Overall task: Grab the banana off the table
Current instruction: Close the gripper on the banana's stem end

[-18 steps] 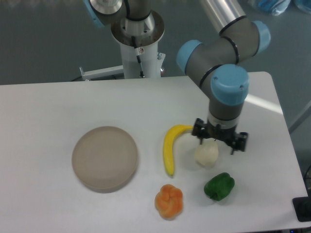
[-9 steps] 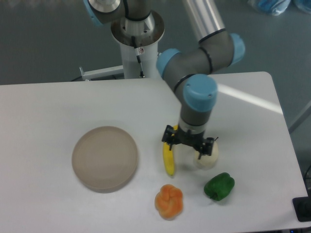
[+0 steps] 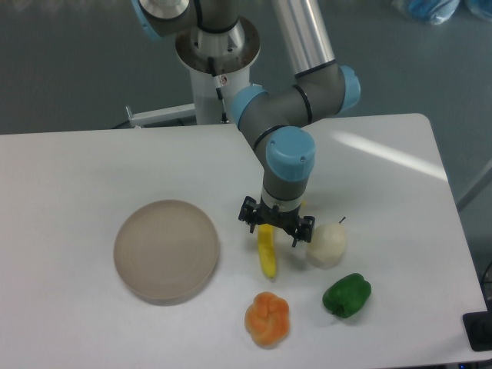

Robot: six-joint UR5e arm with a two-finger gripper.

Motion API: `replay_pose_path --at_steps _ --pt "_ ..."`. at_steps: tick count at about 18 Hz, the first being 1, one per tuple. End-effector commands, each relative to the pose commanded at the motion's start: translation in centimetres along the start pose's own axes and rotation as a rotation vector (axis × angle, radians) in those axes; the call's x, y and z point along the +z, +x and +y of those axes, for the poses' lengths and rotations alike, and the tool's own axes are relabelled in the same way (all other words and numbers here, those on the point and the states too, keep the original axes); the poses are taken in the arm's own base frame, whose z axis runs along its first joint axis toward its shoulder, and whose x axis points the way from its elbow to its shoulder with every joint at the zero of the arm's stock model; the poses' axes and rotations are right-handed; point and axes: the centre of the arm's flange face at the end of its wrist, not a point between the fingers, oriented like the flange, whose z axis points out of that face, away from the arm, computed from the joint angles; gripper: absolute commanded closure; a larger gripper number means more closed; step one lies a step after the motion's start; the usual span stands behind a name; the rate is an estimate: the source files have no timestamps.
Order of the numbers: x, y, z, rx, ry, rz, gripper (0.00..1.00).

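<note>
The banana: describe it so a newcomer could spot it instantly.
Start at the round beige plate on the white table; look right, under the end effector. The banana lies there, the only slim yellow fruit, beside a whitish round fruit and above a lumpy orange fruit.

One fixed camera looks steeply down from the front across the whole table (image 3: 69,161) toward the arm's base (image 3: 219,73).

The banana (image 3: 267,257) looks smooth, glossy plastic; the table (image 3: 69,177) is matt white, the plate (image 3: 165,250) matt beige.
</note>
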Motion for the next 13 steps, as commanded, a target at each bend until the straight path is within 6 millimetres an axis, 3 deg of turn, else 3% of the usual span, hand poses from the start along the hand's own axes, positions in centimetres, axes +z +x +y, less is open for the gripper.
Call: replay_pose_path --at_steps 10,11,13 --pt "2.0 1.9 0.6 0.015 -0.038 -0.013 0.00" --pt "2.0 2.0 0.6 0.016 -0.040 -0.013 0.08" --pt "2.0 1.9 0.6 0.013 -0.037 -0.012 0.39"
